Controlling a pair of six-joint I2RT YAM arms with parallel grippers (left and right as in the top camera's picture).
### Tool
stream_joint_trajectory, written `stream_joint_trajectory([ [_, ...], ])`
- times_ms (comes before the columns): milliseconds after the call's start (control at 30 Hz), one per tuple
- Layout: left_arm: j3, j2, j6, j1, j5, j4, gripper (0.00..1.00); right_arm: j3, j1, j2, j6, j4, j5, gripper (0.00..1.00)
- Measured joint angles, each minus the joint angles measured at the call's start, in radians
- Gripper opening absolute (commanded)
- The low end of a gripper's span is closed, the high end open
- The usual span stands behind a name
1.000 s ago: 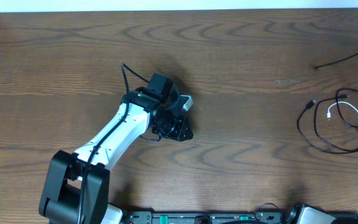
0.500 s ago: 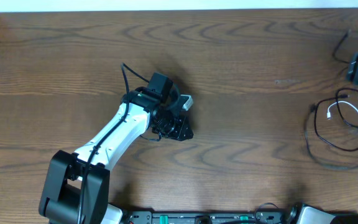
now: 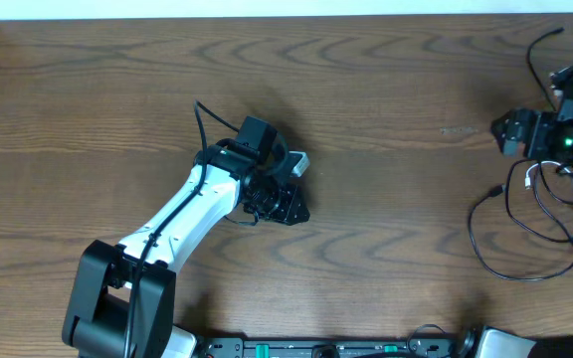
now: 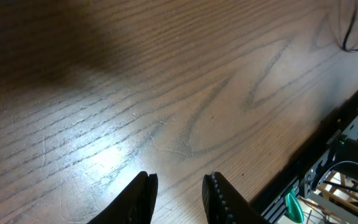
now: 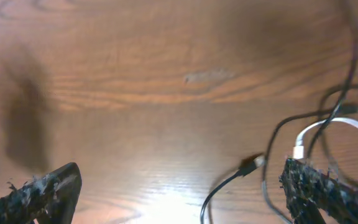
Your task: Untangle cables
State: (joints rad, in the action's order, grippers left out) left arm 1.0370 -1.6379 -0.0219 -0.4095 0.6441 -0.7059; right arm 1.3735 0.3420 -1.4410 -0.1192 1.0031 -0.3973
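Your left jaws sit narrowly parted and empty over the bench [image 4: 166, 93], likely parked clear of the work. Farther out by the right edge, your right jaws gape wide above the cables [image 5: 300, 148], black loops around a white cord, seemingly ready to pick a strand.

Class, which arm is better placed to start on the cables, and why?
Right: the right end effector, open, hovers beside the cables; the left end effector hangs over the table far from them.
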Motion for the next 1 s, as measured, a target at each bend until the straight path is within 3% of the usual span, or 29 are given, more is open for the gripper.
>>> stream_joint_trajectory([
  [333,0.0,0.0,0.0,0.0,0.0,0.0,0.3,-0.201,-0.004,-0.213,0.196,-0.015,0.099,0.99],
  [567,0.0,0.0,0.0,0.0,0.0,0.001,0.3,-0.299,-0.004,-0.302,0.248,-0.116,0.11,0.96],
  [667,0.0,0.0,0.0,0.0,0.0,0.001,0.3,-0.347,-0.004,-0.308,0.264,-0.163,0.103,0.85],
  [700,0.0,0.0,0.0,0.0,0.0,0.001,0.3,-0.362,-0.004,-0.309,0.268,-0.179,0.1,0.77],
  [800,0.0,0.0,0.0,0.0,0.0,0.003,0.3,-0.411,-0.004,-0.303,0.276,-0.229,0.084,0.73],
  [933,0.0,0.0,0.0,0.0,0.0,0.006,0.3,-0.456,-0.004,-0.278,0.279,-0.299,0.041,0.55],
  [1000,0.0,0.0,0.0,0.0,0.0,0.006,0.3,-0.475,-0.004,-0.274,0.283,-0.323,0.013,0.53],
])
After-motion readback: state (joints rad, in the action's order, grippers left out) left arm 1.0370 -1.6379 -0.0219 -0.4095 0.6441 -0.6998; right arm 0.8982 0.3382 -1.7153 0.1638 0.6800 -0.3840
